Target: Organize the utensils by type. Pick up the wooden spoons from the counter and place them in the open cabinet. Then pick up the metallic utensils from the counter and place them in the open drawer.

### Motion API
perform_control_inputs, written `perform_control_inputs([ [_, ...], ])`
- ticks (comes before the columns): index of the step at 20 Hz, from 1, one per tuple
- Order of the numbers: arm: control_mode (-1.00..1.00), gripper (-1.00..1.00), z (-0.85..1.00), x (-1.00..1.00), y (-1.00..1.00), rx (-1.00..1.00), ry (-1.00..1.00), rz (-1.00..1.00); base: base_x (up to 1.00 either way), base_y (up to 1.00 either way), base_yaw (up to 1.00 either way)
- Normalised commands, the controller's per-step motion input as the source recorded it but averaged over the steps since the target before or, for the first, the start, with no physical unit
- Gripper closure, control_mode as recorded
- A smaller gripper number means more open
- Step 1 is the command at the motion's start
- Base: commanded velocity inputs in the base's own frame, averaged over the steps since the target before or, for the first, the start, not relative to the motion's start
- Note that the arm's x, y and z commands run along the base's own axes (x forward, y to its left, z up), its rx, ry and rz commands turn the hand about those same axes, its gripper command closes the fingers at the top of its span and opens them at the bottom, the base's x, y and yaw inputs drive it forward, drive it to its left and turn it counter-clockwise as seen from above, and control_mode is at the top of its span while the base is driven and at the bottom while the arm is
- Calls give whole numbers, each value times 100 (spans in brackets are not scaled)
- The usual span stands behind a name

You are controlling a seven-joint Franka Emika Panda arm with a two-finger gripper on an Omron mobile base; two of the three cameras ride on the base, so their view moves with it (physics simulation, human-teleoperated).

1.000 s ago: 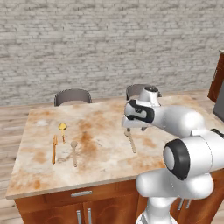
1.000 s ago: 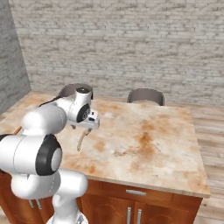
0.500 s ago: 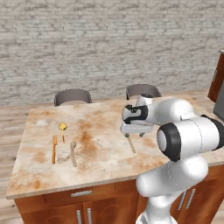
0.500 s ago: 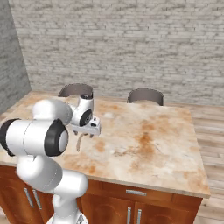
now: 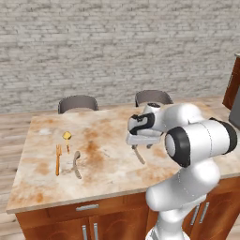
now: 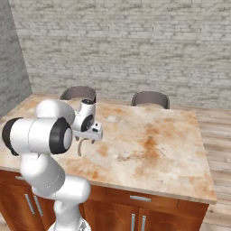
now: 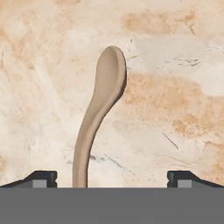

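A pale wooden spoon (image 7: 103,109) lies flat on the marbled counter (image 5: 108,173) right under my gripper (image 7: 112,177). Its handle runs between the two open fingertips (image 7: 41,177), closer to the left one, and its bowl points away. The left base view has the gripper (image 5: 139,143) low over this spoon (image 5: 139,156); the right base view shows the gripper (image 6: 89,136) and the spoon (image 6: 80,147) too. A second wooden spoon (image 5: 76,164), an orange-gold fork (image 5: 58,159) and a small yellow-headed utensil (image 5: 67,138) lie at the counter's left. The open drawer is out of view.
Two grey chairs (image 5: 78,103) (image 5: 153,97) stand behind the counter against a brick wall. Shut drawers and doors (image 5: 87,206) run under the front edge. A brown cabinet side (image 5: 233,82) shows at the far right; I cannot tell whether it is open.
The hand has come down closer over the spoon near the counter's middle, and the arm has folded in front of the cameras. The two wooden spoons have rolled over a little where they lie; the other utensils have not moved.
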Motion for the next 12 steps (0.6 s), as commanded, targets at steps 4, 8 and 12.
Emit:
perform_control_inputs([
  [4,-100,-100,-23,4,15,0,7,0,0,0,0],
  [8,-100,-100,-13,11,21,0,1,0,0,0,0],
  [12,-100,-100,-7,12,13,0,0,0,0,0,0],
])
